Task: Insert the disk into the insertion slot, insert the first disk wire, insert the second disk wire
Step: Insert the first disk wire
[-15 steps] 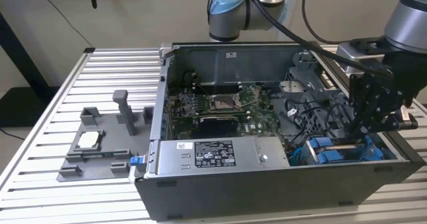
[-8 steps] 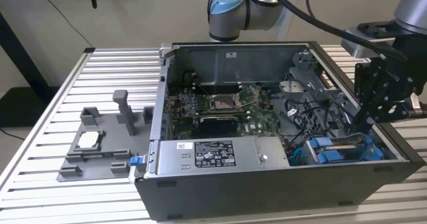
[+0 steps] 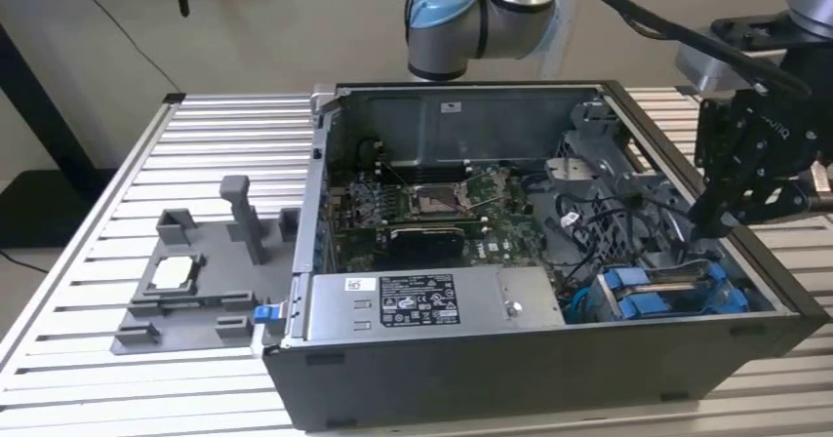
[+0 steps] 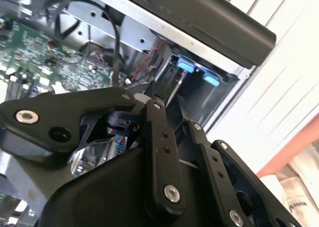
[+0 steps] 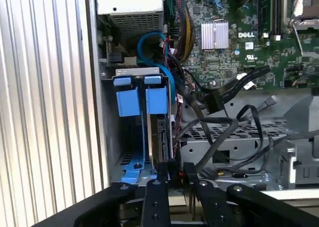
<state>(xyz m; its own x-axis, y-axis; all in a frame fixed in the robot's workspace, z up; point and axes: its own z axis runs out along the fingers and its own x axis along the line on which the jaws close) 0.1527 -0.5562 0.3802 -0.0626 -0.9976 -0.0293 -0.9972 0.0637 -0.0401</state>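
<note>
end effector (image 5: 177, 167) narrow, at disk's end with a disk (image 5: 162, 137) wire | disk upright, seated in slot (image 5: 110, 137), case (image 3: 521, 359) corner near bench's (image 3: 781, 398) edge | judgement: keep disk wire square to disk's end, push straight in, mind loose cables (image 5: 219, 132) beside it

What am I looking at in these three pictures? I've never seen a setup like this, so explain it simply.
It is a robot arm working on an open computer case that lies on a slatted metal table. One picture comes from a camera off the arm; the other two cameras ride near its wrist and look past its black hand into the case. The hand is at the end of the disk, which sits edge-on in the insertion slot, among blue plastic parts. A grey fixture sits on the table beside the case.
</note>
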